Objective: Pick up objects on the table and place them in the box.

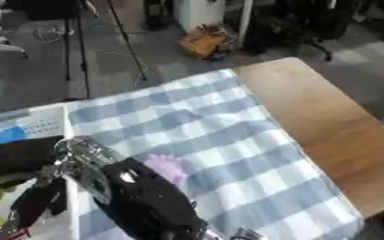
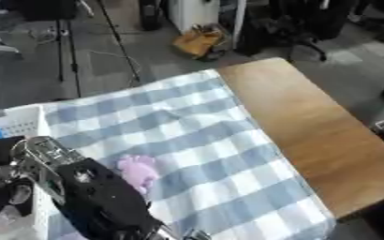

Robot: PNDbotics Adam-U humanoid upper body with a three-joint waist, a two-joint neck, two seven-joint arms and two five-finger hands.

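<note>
One pink object [image 1: 166,167] left on surface [image 1: 326,126]; left hand [image 1: 19,157] over box [image 1: 40,123], finger state indeterminable; next: grasp.

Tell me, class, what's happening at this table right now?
A robot arm reaches across from the lower middle toward the white box at the table's left edge, its hand over the box, which already holds something blue and something yellow. A small pink object lies on the blue-checked cloth beside the arm, not yet picked up.
</note>
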